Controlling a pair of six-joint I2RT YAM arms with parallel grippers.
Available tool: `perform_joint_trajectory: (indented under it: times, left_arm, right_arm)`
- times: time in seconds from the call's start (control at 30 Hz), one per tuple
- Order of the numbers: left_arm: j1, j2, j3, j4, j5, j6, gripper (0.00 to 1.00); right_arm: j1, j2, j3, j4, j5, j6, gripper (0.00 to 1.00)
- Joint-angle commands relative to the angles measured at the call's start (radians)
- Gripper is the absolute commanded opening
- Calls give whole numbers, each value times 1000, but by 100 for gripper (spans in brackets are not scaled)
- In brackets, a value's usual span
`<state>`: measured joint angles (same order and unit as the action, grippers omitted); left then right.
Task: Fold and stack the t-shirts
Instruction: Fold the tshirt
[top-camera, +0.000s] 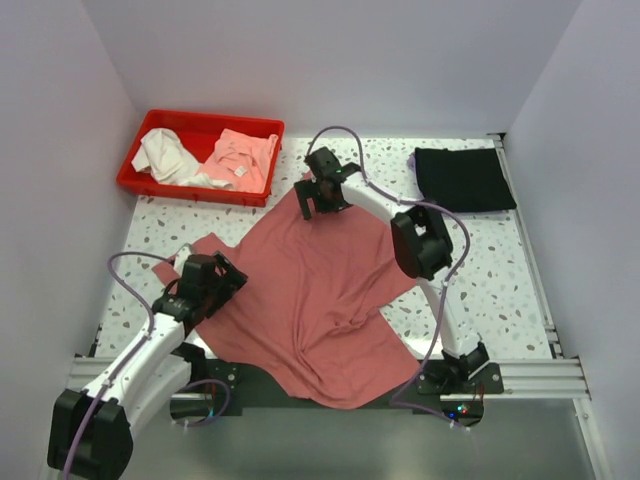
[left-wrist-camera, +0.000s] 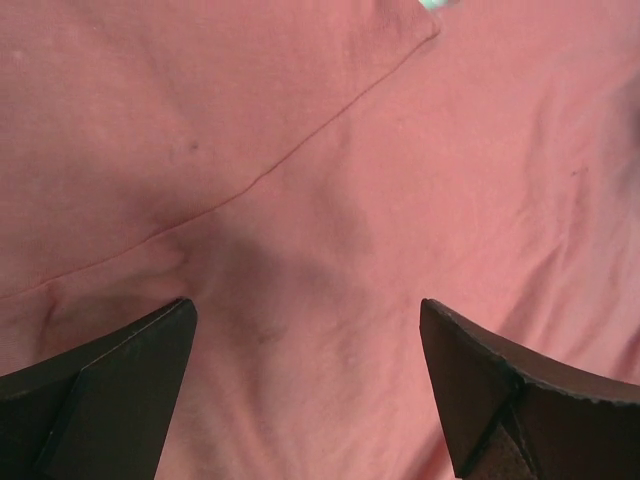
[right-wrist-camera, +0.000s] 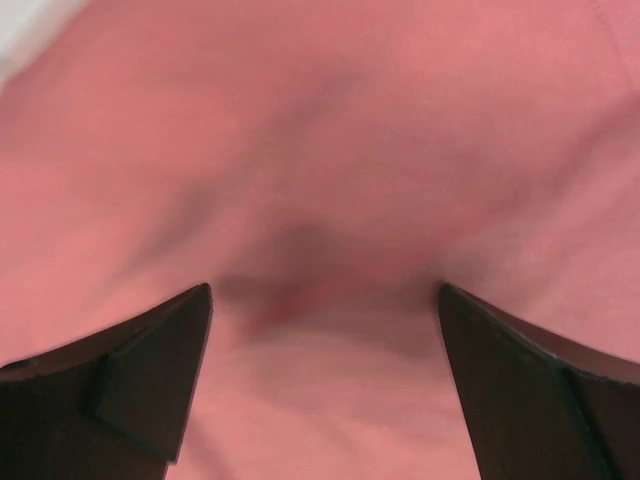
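Noting red bin (top-camera: 190, 189) at the far-left corner of the table (top-camera: 500, 270), holding white and pink cloth. Finding left gripper (top-camera: 212, 278) over the near-left part of the rose-red t-shirt (top-camera: 320, 300), fingers spread wide, pinching nothing. Seeing in its wrist view a seam running diagonally across the cloth beyond the spread jaws. Recording the rose-red t-shirt as lying rumpled and unfolded across mid-table, near edge reaching the table's front. Finding right gripper (top-camera: 322, 192) at that shirt's far edge, likewise spread, gripping nothing, cloth close below; not telling whether touching. Noting black t-shirt (top-camera: 463, 178) lying folded flat at the far-right corner, well apart from the rose-red one.
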<state>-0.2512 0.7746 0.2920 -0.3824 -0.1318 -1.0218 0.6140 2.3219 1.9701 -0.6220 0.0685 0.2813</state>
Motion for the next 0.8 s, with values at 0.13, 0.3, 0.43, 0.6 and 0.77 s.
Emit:
perform_joint_trajectory:
  times: [0.13,0.3,0.43,0.6,0.77]
  left_arm:
    - [4,204,62,-31,-134,9,100]
    - [45,346,111,103,-134,83,100]
    - [136,475,222,169,-86,205,100]
    - [139,722,430,232,105,360,100]
    - [92,851,530,261,163,400,100]
  right_arm:
    - [-33,50,21,-87,7,-34,99]
    - [-57,-93,-286,13,54,22,99]
    - [-86,-255,-486,42,106,77,99]
    - [-118,-426,-778,50,158,189,99]
    - [-122,-640,-1036,53,200,304,99]
